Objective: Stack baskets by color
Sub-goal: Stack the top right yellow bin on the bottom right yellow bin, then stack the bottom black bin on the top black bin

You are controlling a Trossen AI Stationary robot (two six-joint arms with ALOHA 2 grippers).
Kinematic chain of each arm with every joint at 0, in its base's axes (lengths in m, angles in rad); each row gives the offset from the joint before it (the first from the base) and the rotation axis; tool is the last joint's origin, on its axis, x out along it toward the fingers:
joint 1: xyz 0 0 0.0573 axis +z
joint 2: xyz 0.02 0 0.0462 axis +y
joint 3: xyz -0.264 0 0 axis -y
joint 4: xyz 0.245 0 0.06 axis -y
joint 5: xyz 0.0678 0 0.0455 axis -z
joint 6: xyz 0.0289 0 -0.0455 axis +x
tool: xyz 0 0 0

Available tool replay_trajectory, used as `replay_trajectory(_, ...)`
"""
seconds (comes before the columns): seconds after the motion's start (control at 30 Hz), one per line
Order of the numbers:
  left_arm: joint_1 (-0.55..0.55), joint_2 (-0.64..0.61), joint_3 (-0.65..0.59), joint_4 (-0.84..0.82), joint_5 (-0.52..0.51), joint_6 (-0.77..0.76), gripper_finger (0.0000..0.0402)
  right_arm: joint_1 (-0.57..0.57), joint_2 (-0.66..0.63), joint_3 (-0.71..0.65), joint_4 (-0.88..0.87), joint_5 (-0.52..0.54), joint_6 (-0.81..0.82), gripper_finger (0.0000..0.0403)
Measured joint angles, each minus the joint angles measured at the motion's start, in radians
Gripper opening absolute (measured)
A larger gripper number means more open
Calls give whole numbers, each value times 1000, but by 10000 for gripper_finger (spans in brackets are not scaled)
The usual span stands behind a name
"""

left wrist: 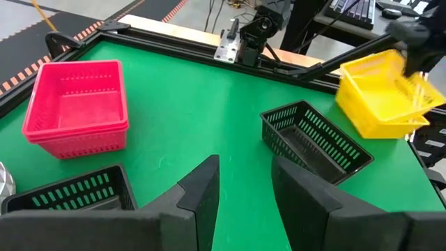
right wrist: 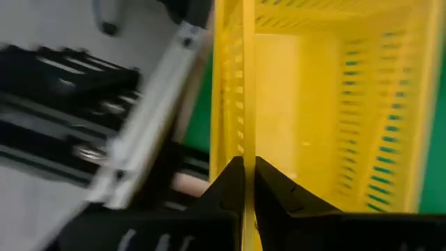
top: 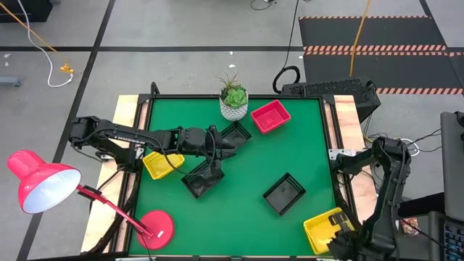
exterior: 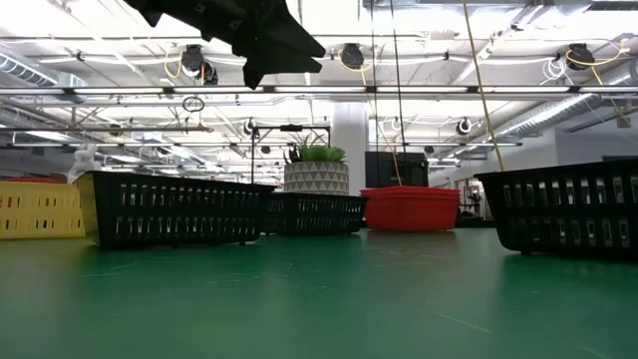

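Note:
My right gripper (top: 339, 233) is shut on a yellow basket (top: 325, 230) at the table's near right corner. My left gripper (top: 220, 150) hangs open in the air over the table's left middle, with nothing between its fingers (left wrist: 203, 192). Under and around it sit black baskets (top: 203, 177) (top: 235, 134). Another black basket (top: 284, 193) rests on the mat right of centre. A second yellow basket (top: 163, 164) lies by the left edge. The red basket (top: 270, 116), seemingly more than one nested, stands at the far side. My right gripper pinches one side wall of the yellow basket at its rim (right wrist: 244, 132), the wall toward the table's right edge. One finger is inside the basket and one outside. The fingers come from above, pointing down. In the left wrist view the basket (left wrist: 380, 94) hangs tilted and seems clear of the mat.
A white plant pot (top: 233, 103) stands at the far edge. A red lamp (top: 42, 187) leans over the near left corner, its round base (top: 156, 228) on the mat. The table's raised frame (top: 330, 156) runs beside the held basket. Bare green mat (top: 239, 217) lies at the near middle.

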Motion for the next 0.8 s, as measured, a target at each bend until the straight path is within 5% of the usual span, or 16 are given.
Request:
replay_trajectory(0.47, 0, 0, 0, 0, 0, 8, 131, -83, -6, -155, 131, 1, 22, 10)
replay_trajectory(0.8, 0, 0, 0, 0, 0, 8, 131, -112, -44, -163, 137, 85, 31, 62)
